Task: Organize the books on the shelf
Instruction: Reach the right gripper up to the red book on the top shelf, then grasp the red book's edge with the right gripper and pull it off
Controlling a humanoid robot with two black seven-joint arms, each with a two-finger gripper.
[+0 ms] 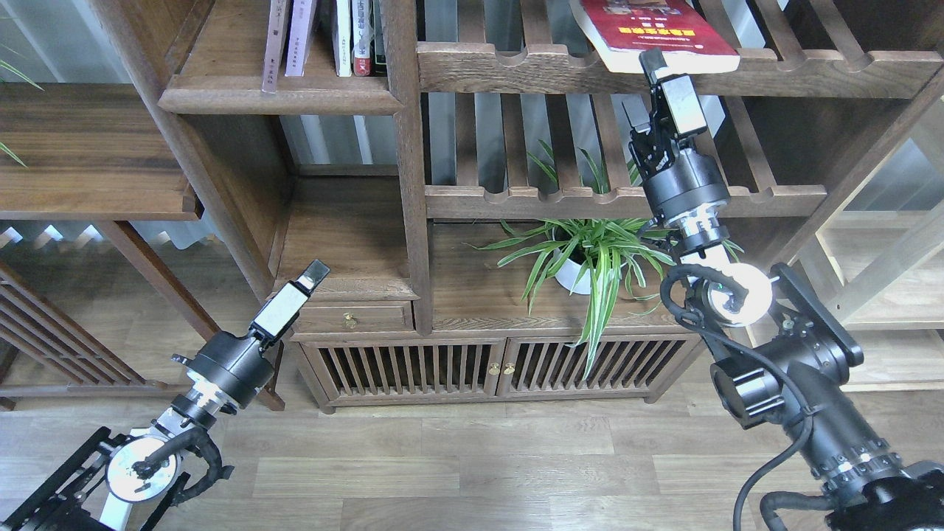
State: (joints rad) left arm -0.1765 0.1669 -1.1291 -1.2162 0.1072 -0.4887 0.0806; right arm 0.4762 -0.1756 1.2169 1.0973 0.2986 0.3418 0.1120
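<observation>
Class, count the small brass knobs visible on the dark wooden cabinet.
3: one small brass knob on the drawer front; two brass knobs side by side where the slatted doors meet. Others may be hidden.
</observation>
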